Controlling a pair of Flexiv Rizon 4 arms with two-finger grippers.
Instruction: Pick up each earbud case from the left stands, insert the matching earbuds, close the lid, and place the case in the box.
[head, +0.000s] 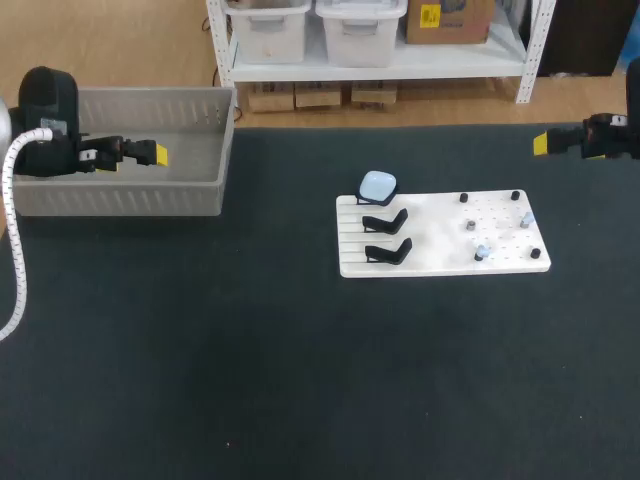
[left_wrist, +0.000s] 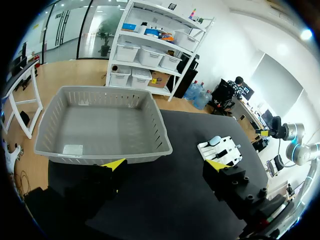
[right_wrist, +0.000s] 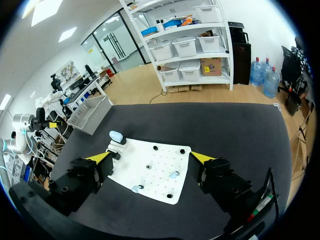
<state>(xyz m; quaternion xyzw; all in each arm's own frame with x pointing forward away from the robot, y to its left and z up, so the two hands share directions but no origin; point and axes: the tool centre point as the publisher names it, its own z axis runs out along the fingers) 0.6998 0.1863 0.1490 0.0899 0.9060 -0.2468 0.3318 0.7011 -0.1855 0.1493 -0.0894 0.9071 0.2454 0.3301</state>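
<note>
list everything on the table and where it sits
earbud case: one, pale blue, on the farthest stand at the board's left end
empty stands: two, black, nearer than the case, same left end
earbuds: two, pale blue, on the board's right half
pegs: several, black, on the board's right half
board: one, white, right of the table's middle
box: one, grey, far left of the table
table: one, black
left gripper: one, yellow tips, open, at the box
right gripper: one, yellow tips, open, at the table's far right
</note>
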